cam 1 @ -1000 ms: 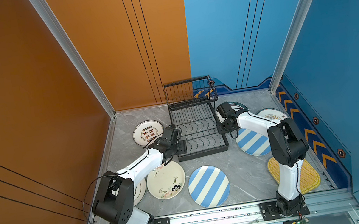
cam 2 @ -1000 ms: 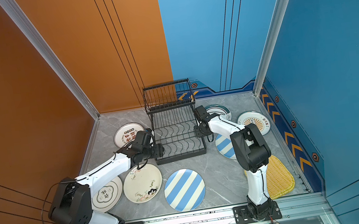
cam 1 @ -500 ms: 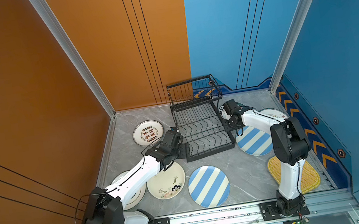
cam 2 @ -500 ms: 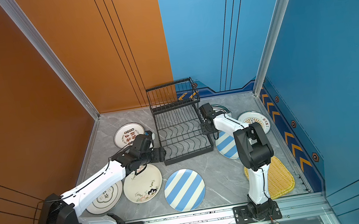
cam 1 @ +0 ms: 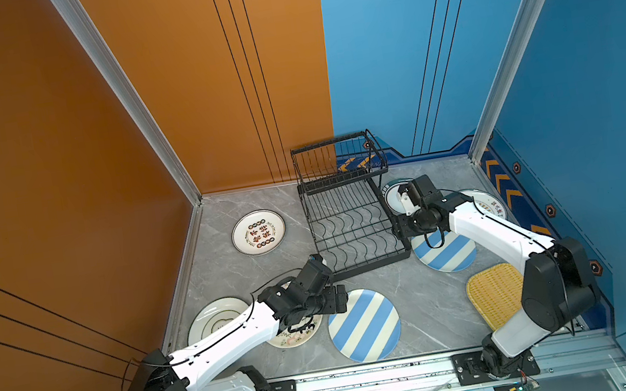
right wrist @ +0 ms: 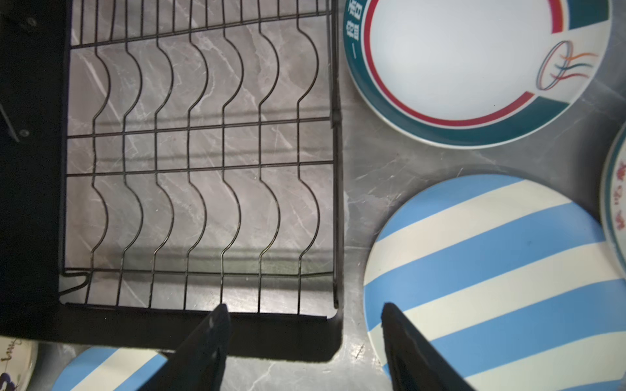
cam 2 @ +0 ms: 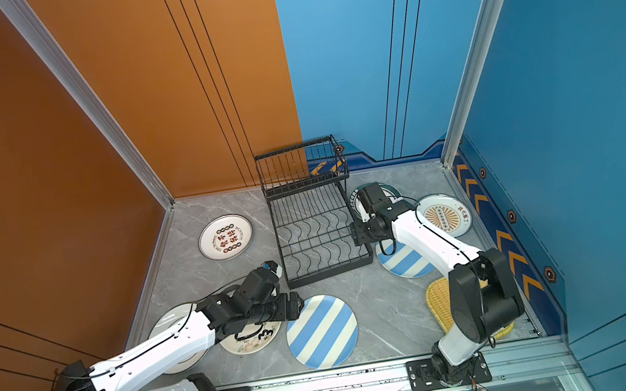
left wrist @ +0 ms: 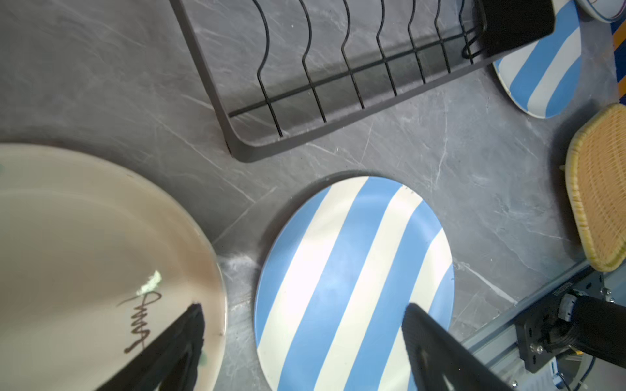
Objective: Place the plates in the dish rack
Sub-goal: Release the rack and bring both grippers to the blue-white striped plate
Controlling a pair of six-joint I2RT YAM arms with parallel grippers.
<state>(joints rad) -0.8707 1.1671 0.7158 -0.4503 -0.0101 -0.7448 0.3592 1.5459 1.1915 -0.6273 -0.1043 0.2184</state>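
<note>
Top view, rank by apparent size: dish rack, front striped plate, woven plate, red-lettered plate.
1. dish rack
2. front striped plate
3. woven plate: the right arm hides part of it
4. red-lettered plate: it sits farther back.

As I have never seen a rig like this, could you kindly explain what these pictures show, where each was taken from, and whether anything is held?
Two white robot arms, the left arm and the right arm, are mounted at the near edge of a grey table. Two pictures look down from overhead, side by side. The other two come from a camera on each wrist. An empty black dish rack sits in the middle. Plates lie flat around it, among them a striped plate by the left arm, a second striped plate by the right arm and a yellow woven plate. The left fingers and right fingers are open and hold nothing.
</note>
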